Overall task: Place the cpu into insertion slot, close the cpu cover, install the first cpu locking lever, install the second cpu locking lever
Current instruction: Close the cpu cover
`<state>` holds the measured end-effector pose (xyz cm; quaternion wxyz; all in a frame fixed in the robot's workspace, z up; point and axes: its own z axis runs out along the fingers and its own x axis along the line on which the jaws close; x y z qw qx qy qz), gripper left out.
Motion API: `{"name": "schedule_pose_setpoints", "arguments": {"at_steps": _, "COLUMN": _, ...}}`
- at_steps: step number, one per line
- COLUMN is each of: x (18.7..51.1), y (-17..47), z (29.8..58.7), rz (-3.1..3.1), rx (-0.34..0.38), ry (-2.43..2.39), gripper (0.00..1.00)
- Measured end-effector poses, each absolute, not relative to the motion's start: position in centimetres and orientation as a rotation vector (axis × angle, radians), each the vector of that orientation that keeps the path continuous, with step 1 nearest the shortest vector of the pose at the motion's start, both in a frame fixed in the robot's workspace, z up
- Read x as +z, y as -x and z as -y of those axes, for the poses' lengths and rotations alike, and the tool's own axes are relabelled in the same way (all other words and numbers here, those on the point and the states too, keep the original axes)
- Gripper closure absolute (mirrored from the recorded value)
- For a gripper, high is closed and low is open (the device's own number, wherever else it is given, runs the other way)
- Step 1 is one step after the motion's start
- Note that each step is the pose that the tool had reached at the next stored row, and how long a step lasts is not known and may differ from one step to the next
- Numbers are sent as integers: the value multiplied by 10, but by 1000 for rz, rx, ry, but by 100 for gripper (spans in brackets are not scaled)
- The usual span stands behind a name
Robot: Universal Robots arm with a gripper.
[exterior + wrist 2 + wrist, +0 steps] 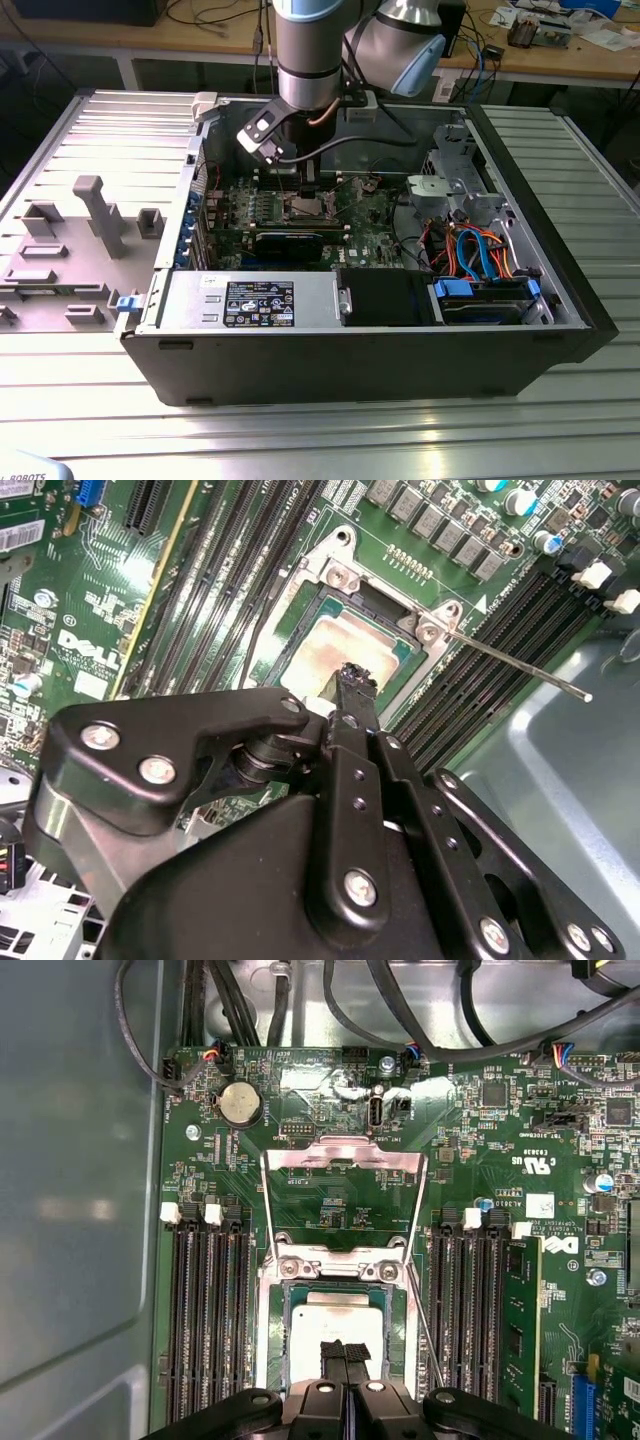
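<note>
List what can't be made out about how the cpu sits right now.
- Contact between the gripper and the cpu: in both wrist views its shut fingers cover the spot.
- The insertion slot, near rim: in the first wrist view the gripper's body hides it.
- The slot's detail in the exterior view: too small, and the arm covers part.

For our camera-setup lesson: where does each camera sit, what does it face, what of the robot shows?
Exterior view: off the arm, looking down into the computer case; arm shows.
First wrist view: at the wrist, facing the chip; end effector shows.
Second wrist view: at the wrist, slanting across the chip; end effector shows.
Both wrist views share chip and end effector.
</note>
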<state>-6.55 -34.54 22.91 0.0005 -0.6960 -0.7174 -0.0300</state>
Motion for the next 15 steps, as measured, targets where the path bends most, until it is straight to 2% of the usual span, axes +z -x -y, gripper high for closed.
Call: {"name": "schedule_pose_setpoints", "arguments": {"at_steps": 15, "x": 230, "y": 65, "z": 345, "rz": 2253, "rx": -93, "ry": 2186, "gripper": 89}}
